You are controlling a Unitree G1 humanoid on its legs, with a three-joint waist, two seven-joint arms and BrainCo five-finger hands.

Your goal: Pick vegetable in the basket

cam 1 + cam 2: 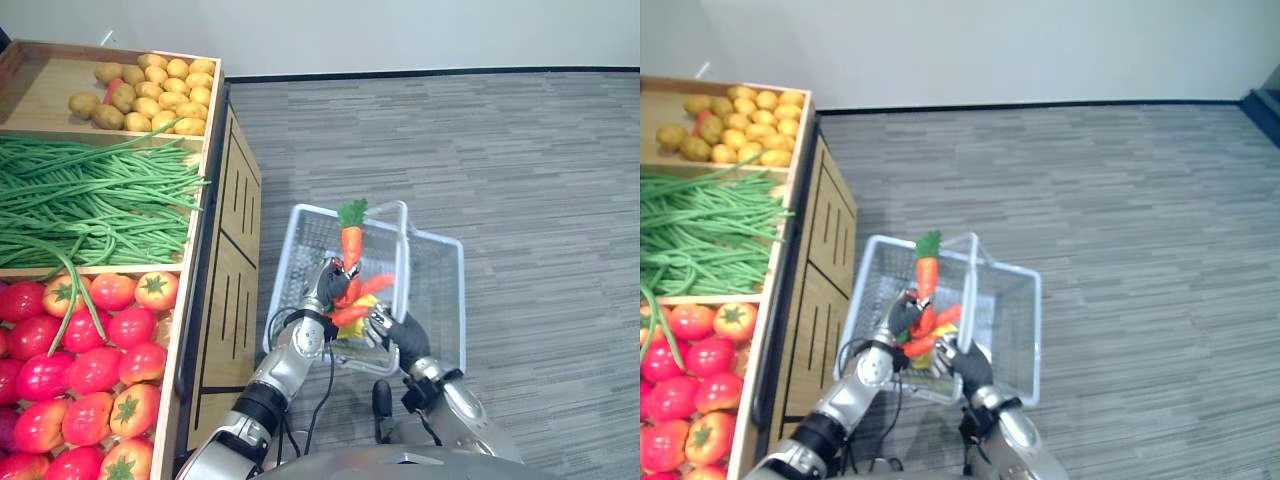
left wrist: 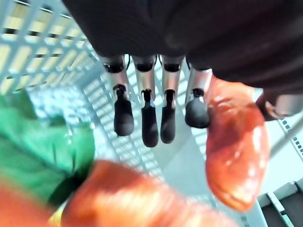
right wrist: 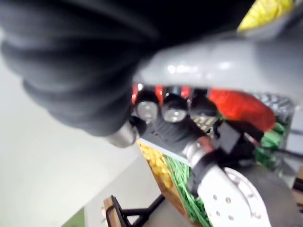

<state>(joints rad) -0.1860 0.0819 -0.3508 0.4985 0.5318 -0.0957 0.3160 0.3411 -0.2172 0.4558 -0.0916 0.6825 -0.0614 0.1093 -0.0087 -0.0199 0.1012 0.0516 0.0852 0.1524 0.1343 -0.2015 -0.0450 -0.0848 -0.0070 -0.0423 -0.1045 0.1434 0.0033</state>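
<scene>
Carrot (image 1: 351,245) upright in left robot hand (image 1: 329,284) — over the basket (image 1: 437,292)

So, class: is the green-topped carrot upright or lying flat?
Upright: the carrot stands leaves-up, poking above the rim of the plastic basket.

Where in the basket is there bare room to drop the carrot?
The basket's right half, beyond the upright handle, is bare mesh. Its left half is crowded: more carrots and something yellow, under the carrot in the left hand.

Grocery shop, wooden produce stand (image 1: 225,250) displaying potatoes (image 1: 150,95), green beans (image 1: 90,200), tomatoes (image 1: 90,360); plastic shopping basket (image 1: 440,290) sitting beside it
</scene>
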